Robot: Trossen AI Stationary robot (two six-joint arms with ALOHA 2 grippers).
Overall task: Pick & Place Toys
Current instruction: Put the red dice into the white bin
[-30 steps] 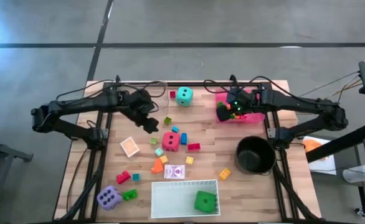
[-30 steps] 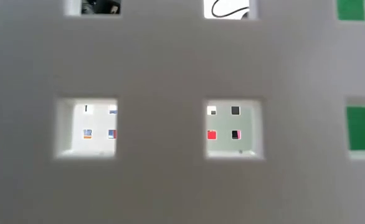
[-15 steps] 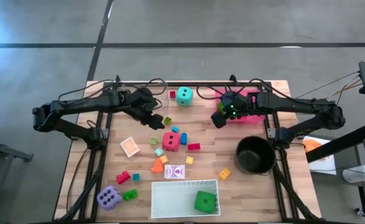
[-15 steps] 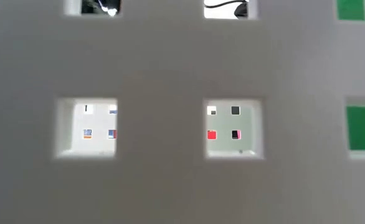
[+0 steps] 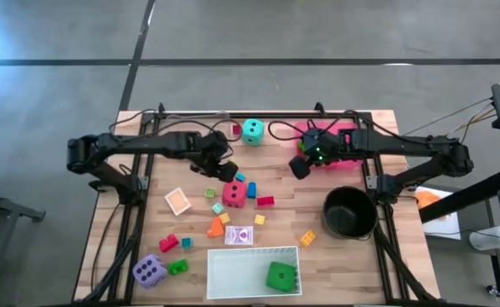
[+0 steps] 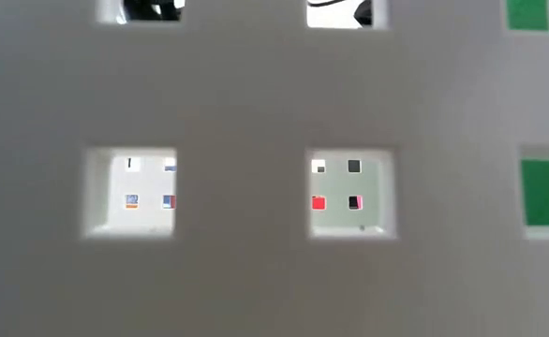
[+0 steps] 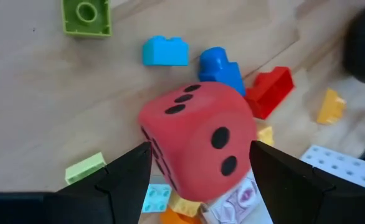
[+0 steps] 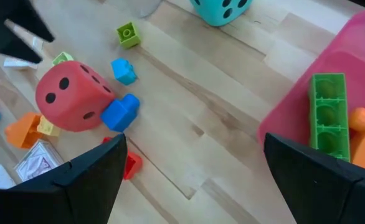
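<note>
Red die [image 7: 198,140] with black dots, teal die [image 5: 252,130] with black dots, purple die [image 5: 148,271] with dark dots, plain green die [image 5: 281,276], pink tray [image 8: 332,87] holding a green block [image 8: 329,115], black pot [image 5: 350,212], pale wood table [image 5: 344,256]

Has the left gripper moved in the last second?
Yes. The left gripper has swung toward the table's middle, and now sits open right over the red die.

The table [image 5: 352,256] is pale wood with smooth planks. The red dice [image 7: 198,140] looks soft and matt, like foam. The little blocks [image 7: 165,51] are shiny plastic. The pink tray [image 8: 350,43] looks like smooth plastic.
</note>
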